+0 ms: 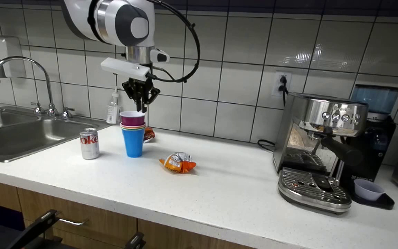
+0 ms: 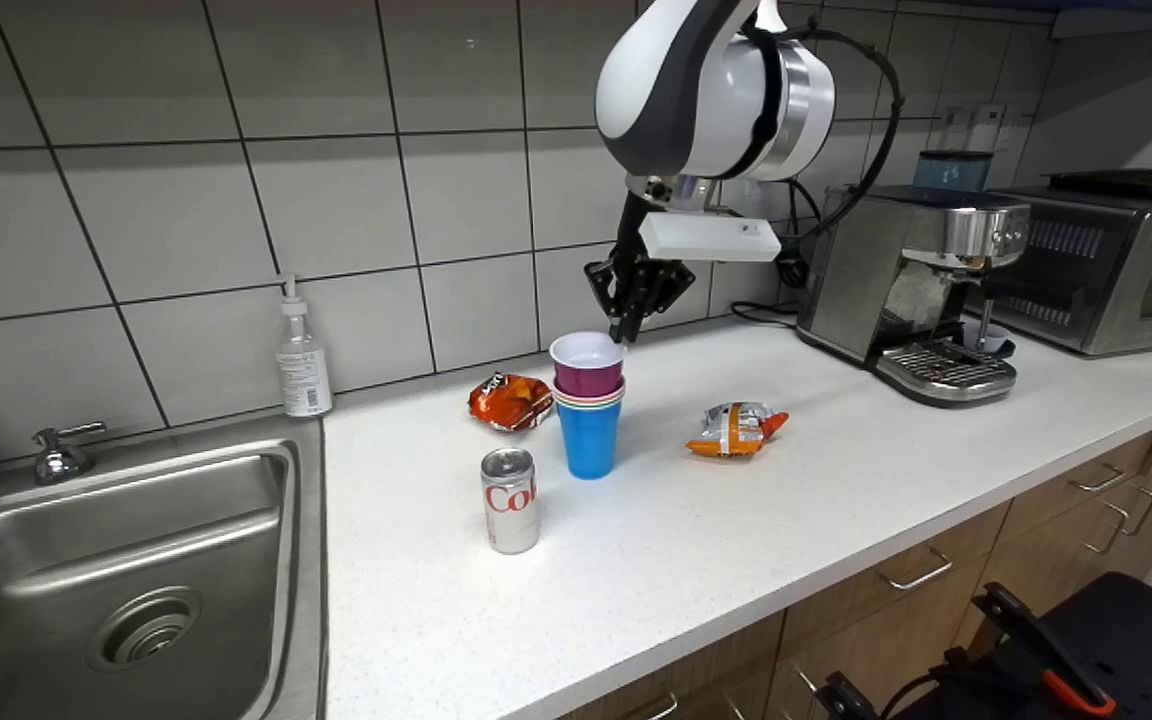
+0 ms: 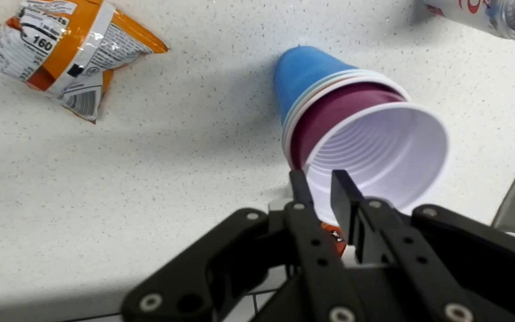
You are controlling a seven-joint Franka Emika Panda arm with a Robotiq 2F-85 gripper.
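While the gripper hangs at the rim of the purple cup, its fingers stand slightly apart, one over the cup's mouth, one just outside; can't tell whether they touch it. Purple cup sits upright, nested in the blue cup stack on the white counter. Coke can near stack, orange snack bag opposite, red snack bag behind.

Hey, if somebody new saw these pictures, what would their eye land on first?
Probably the white robot arm hanging over the counter, its black hand open at the rim of a purple cup. That cup tops a colorful stack, with a blue cup at the bottom. Then the shiny espresso machine, farther along the same counter.
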